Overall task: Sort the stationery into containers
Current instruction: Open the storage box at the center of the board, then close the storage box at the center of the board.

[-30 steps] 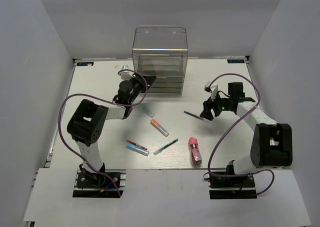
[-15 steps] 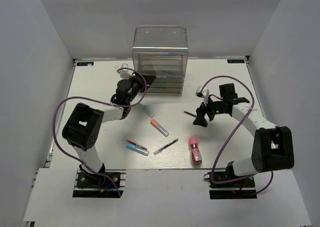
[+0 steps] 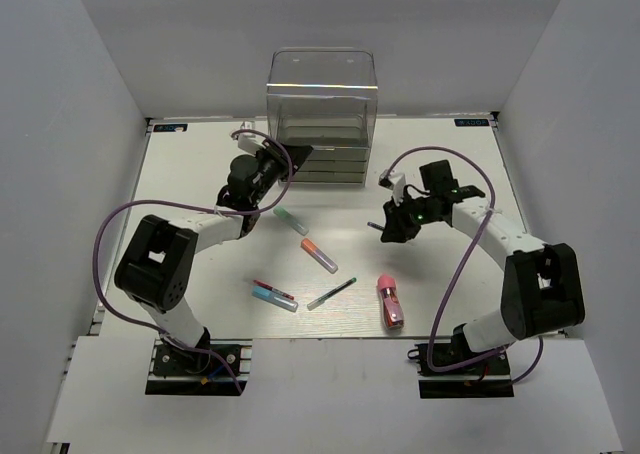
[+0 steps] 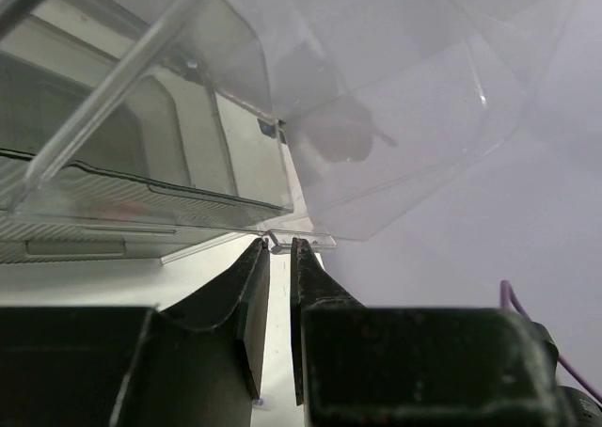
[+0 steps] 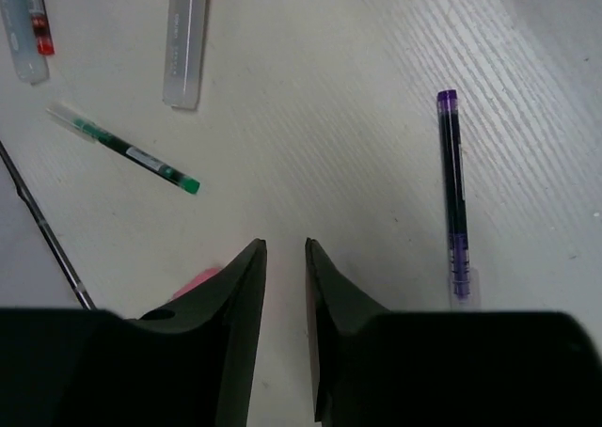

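Observation:
The clear drawer box [image 3: 322, 99] stands at the back of the table. My left gripper [image 3: 292, 160] is at the front left of its clear upper lid; in the left wrist view it [image 4: 280, 242] is shut on the lid's small clear handle tab [image 4: 306, 236]. My right gripper [image 3: 386, 230] hovers low over the table with its jaws a narrow gap apart and empty [image 5: 286, 244]. A purple pen [image 5: 453, 192] lies just beside it, also seen from the top [image 3: 373, 225]. A green-capped marker [image 3: 291, 220], an orange marker [image 3: 319, 255], a thin green pen [image 3: 331, 294] and a pink marker [image 3: 390, 301] lie loose.
A blue marker [image 3: 275, 298] and a red-tipped pen [image 3: 273, 289] lie side by side at the front left. White walls enclose the table on three sides. Purple cables loop from both arms.
My right gripper has moved left and forward until it is over the purple pen. My left gripper has risen a little, raising the clear lid, while its elbow has swung left.

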{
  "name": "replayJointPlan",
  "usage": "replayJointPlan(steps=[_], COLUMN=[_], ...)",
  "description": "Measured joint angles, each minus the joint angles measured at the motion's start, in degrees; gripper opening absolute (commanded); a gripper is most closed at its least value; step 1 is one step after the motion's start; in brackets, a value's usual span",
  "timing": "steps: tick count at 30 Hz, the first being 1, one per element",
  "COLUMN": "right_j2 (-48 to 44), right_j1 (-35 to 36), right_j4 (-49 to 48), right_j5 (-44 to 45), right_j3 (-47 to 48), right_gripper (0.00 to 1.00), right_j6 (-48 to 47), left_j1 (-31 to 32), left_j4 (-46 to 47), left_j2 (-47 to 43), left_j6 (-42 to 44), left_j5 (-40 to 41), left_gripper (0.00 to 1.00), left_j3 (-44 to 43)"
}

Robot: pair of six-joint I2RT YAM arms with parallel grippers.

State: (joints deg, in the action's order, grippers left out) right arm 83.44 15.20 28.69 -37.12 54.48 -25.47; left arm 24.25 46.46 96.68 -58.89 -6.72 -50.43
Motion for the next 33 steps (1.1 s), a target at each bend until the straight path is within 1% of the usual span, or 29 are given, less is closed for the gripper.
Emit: replayJointPlan(steps=[1, 3, 4, 6, 7, 8, 10, 23, 29, 33], right_j2=[0.3, 0.9, 1.1, 1.5, 1.7, 1.9, 2.3, 7.3, 10.0, 10.5], right_j1=[0.8, 2.3, 3.0, 4.1, 4.5, 4.7, 5.2, 8.5, 10.8, 12.2], right_j4=[0.6, 1.9, 2.6, 4.2, 5.0, 5.7, 7.2, 19.8, 25.7, 27.8], right_j5=[1.0, 3.2, 4.1, 5.8, 6.6, 7.3, 9.1, 17.2, 17.4, 16.8], right_j3=[0.4, 1.2, 1.5, 2.1, 2.4, 2.7, 3.6, 10.8, 11.1, 11.1], right_gripper=[0.39, 0.45, 0.51, 0.58, 0.65, 0.69, 0.73, 0.74, 0.76, 0.77], right_j6=[0.5, 1.2, 1.3, 1.7, 2.0, 2.4, 3.0, 6.6, 7.3, 8.4], left_j1=[0.0, 0.0, 0.0, 0.0, 0.0, 0.0, 0.0, -0.1, -0.1, -0.1], left_j4=[0.0, 0.0, 0.0, 0.0, 0.1, 0.1, 0.1, 0.5, 0.7, 0.8], left_j2=[-0.3, -0.7, -0.8, -0.9, -1.0, -1.0, -1.0, -1.0, -1.1, -2.0], left_j6=[0.2, 0.5, 0.6, 0.9, 1.0, 1.0, 1.1, 1.5, 1.5, 1.5], left_j5=[0.0, 0.0, -0.1, -0.1, -0.1, -0.1, -0.2, -1.3, -1.5, -1.5], left_gripper=[0.06, 0.06, 0.06, 0.06, 0.06, 0.06, 0.06, 0.06, 0.06, 0.06], left_j3=[0.0, -0.2, -0.3, -0.3, -0.3, -0.3, -0.3, -1.2, -1.2, -0.7])
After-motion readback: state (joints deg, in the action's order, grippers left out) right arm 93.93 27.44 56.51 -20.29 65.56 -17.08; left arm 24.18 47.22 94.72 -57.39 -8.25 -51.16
